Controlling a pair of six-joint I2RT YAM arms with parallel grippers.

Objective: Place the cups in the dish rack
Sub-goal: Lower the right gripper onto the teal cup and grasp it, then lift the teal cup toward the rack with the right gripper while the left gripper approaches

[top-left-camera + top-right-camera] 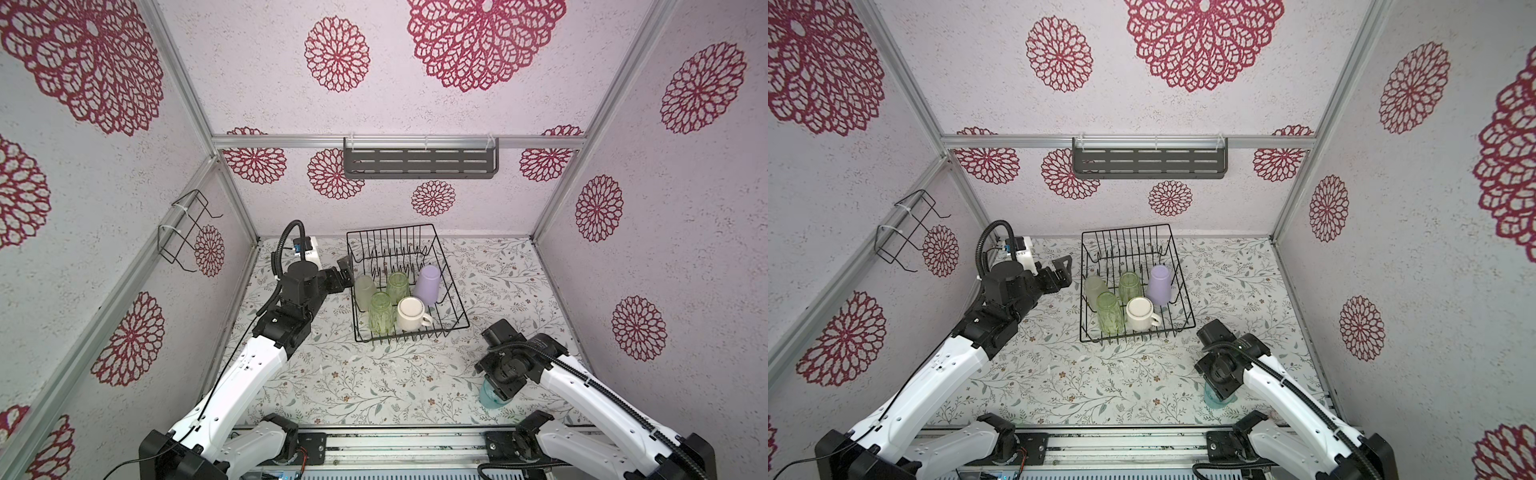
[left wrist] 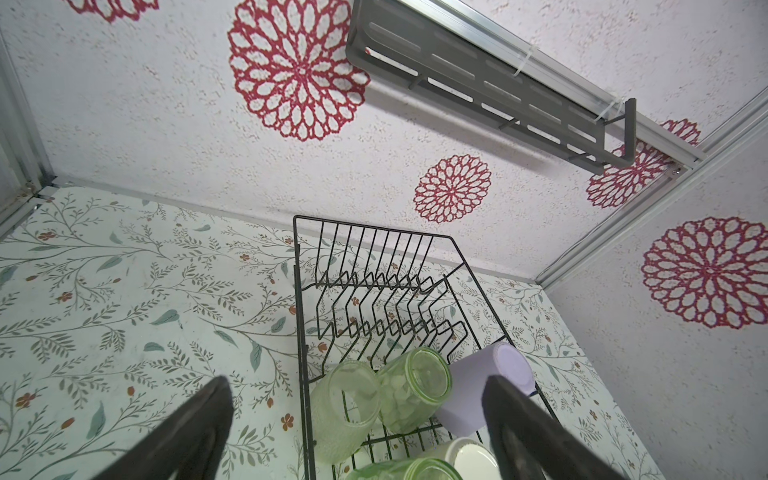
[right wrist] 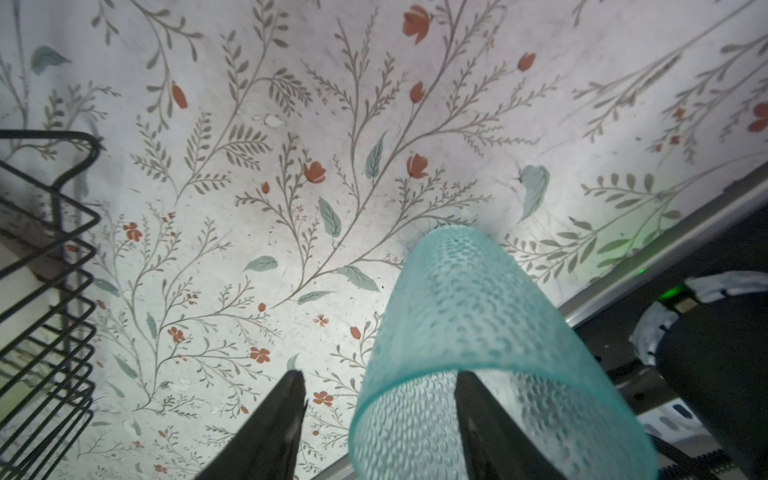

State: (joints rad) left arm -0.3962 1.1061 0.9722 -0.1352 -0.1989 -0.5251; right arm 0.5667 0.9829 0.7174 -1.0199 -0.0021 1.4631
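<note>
1. The teal cup (image 3: 478, 299) stands on the table (image 1: 374, 386) by its front right edge. The right tool (image 3: 380, 374) straddles the rim, one finger inside and one outside, jaws apart and not clamped.
2. In the rack (image 1: 390, 243), mid-table, the front green cup (image 1: 381, 318) and the mug (image 1: 411, 313) sit nearest, bottoms up.
3. Behind them lean the frosted cup (image 1: 365, 291), the rear green cup (image 1: 397, 284) and the lilac cup (image 1: 428, 284).
4. The left tool (image 2: 357, 379), wide apart and empty, hovers just beside the rack's left side.

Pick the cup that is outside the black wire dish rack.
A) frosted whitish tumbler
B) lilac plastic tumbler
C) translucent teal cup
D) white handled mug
C: the translucent teal cup is on the floral tabletop, outside the black wire dish rack.
</note>
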